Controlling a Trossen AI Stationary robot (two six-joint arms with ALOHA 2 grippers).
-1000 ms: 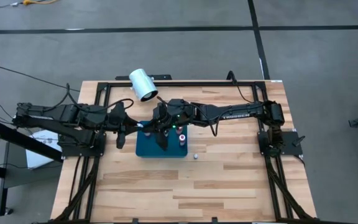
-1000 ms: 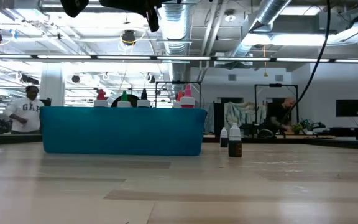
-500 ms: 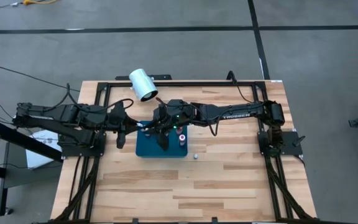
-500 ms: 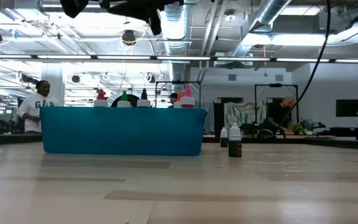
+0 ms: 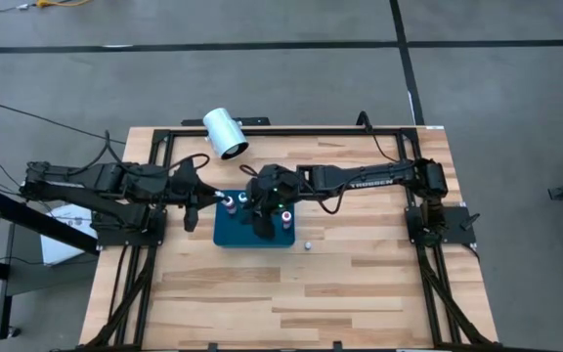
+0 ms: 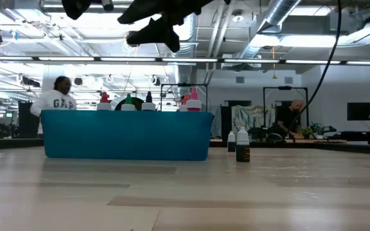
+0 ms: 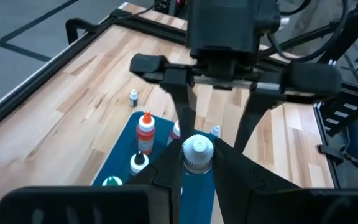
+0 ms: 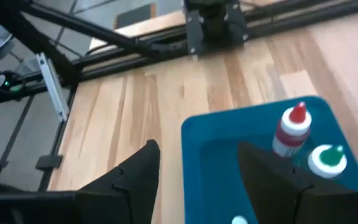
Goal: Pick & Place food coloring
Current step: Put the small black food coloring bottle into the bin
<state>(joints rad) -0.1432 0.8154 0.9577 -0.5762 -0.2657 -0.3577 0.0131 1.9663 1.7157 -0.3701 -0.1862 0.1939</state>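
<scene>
The teal tray (image 5: 235,235) holds several small food coloring bottles, among them a red-topped one (image 8: 294,127) and a green-topped one (image 8: 328,158). My right gripper (image 8: 201,180) hangs open over the tray, tilted down, with nothing between its fingers; it also shows in the left wrist view (image 7: 219,115). My left gripper (image 5: 191,220) stays off the tray's left edge, shut on a white-capped food coloring bottle (image 7: 197,151). Two more bottles (image 6: 242,146) stand on the table to the right of the tray. My left gripper pinches the white-capped bottle between its two fingertips, just under the ribbed cap (image 7: 197,163). The cap stands up above the fingertips. The fingers hide the bottle's body. The bottle is held up clear of the table.
A large white cylinder (image 5: 225,133) lies at the far edge, behind the tray's left end. Black frame rails (image 5: 291,130) run around the table. Bare wood (image 5: 291,293) lies toward the near edge. People move in the room behind.
My right gripper has tipped its fingers downward, sunk a little toward the tray and opened. My left gripper has kept still with its bottle.
</scene>
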